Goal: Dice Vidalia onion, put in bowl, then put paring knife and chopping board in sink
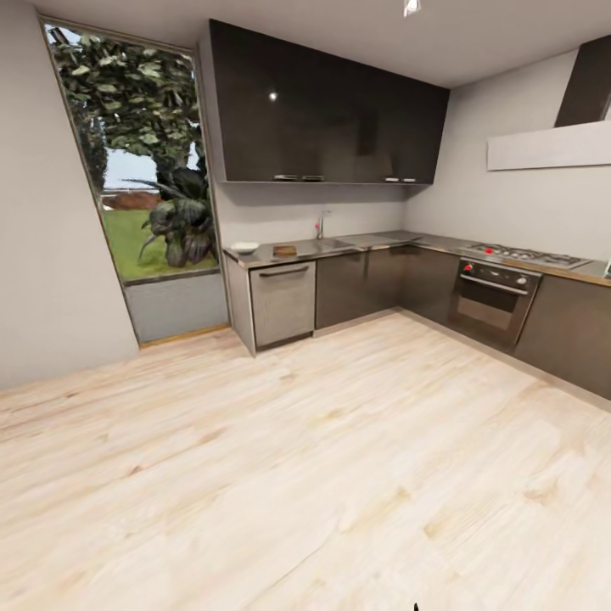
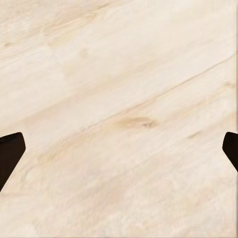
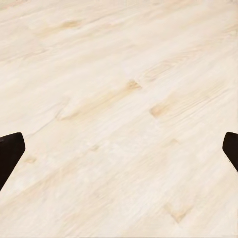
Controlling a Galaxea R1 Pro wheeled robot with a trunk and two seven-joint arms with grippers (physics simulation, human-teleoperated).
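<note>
Across the pale wooden floor [image 1: 305,475], mid-frame, the grey steel bench [image 1: 373,243] carried a brown wooden chopping board [image 1: 285,250] and white shallow bowl [image 1: 244,248]. Left end effector [image 2: 119,153] and right end effector [image 3: 119,153] were spread, empty. Every step seemingly remained.

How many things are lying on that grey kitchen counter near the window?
2: a white bowl at the end nearest the window, and a brown chopping board beside it, toward the sink. Smaller items may be too distant to see.
</note>
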